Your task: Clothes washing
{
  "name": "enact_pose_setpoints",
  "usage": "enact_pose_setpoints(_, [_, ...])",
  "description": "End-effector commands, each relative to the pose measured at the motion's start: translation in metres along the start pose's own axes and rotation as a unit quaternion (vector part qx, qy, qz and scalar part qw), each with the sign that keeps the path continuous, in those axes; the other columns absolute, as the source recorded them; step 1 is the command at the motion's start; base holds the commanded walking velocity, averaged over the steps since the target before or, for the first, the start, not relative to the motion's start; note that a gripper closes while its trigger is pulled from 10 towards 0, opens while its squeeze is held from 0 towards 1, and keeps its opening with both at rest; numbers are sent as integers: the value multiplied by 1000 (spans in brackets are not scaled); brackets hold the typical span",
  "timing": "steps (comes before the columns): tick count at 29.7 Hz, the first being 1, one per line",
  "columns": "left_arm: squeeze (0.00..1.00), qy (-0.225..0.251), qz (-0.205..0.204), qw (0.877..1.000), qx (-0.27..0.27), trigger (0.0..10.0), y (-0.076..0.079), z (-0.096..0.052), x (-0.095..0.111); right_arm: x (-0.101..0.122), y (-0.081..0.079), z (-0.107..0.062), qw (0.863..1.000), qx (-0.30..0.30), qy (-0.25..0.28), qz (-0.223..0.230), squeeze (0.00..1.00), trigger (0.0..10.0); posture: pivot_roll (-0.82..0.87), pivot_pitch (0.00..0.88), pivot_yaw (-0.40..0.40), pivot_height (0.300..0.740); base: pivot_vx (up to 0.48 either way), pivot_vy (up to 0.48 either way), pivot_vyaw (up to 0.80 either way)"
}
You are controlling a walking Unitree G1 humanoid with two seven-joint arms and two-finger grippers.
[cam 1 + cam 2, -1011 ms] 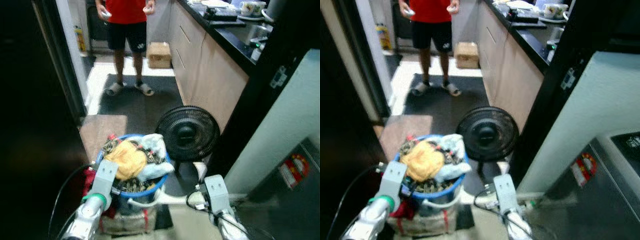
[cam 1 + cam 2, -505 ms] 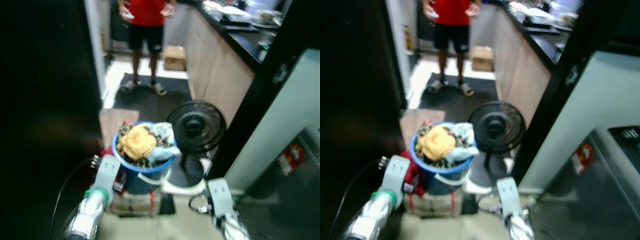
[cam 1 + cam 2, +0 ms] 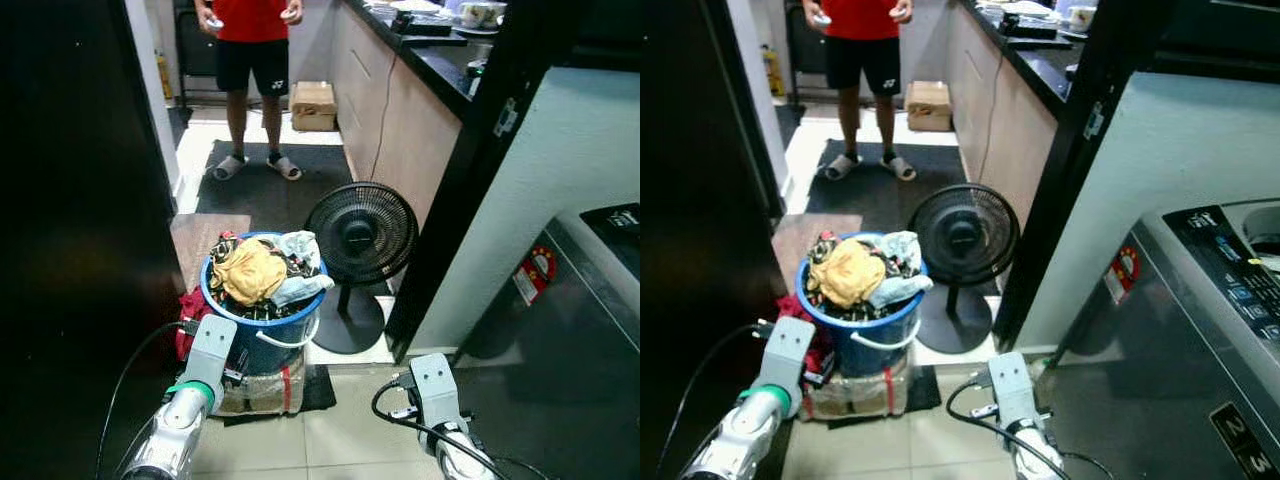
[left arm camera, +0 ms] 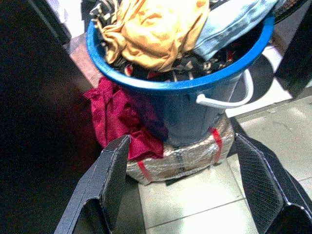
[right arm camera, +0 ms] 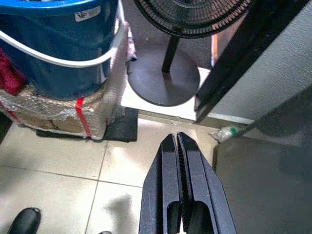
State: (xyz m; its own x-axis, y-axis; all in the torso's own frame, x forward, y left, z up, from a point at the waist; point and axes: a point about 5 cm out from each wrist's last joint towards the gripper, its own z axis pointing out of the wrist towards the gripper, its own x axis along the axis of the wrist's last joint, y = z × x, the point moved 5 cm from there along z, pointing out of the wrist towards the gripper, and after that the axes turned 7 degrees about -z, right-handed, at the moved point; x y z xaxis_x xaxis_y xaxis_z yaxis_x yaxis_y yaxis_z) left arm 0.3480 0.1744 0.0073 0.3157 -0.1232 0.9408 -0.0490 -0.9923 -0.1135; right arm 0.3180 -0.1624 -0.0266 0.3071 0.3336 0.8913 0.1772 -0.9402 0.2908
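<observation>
While the left gripper point(image 4: 178, 187) gapes wide, the right gripper point(image 5: 180, 187) is closed before one laundry bucket point(image 3: 262, 335).

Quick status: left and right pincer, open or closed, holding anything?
Left pincer: open, empty, facing the blue bucket.
Right pincer: closed, empty, over floor tiles.

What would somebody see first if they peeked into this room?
Probably the blue bucket in the middle of the floor, heaped with clothes, a yellow garment on top, standing on a wrapped box. Right beside it stands a black fan, and a person in a red shirt waits farther back. The washing machine is on the robot's right.
</observation>
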Motion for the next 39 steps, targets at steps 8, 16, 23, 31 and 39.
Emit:
enact_pose_setpoints(8, [0, -5, 10, 1000, 1, 10000, 1, 1, -3, -7, 1, -3, 1000, -2, -11, 1, 0, 10000, 82, 14, -17, 740, 396, 0, 0])
enact_pose_setpoints(16, [0, -7, 11, 1000, 2, 10000, 1, 1, -4, -7, 1, -2, 1000, -2, -12, 0, 0, 10000, 83, 14, -18, 740, 354, 0, 0])
enact_pose_setpoints(23, [0, -8, 12, 1000, 4, 10000, 1, 1, -5, -6, 0, -2, 1000, -1, -11, -1, 0, 10000, 83, 15, -19, 740, 355, 0, 0])
enact_pose_setpoints(31, [0, -8, 12, 1000, 5, 10000, 0, 1, -6, -6, 0, -2, 1000, 0, -12, -2, 0, 10000, 83, 15, -19, 740, 363, 0, 0])
enact_pose_setpoints(39, [0, -13, 11, 1000, 9, 10000, 0, 1, -7, -6, -1, -2, 1000, 0, -11, -2, 0, 10000, 82, 16, -18, 740, 293, 0, 0])
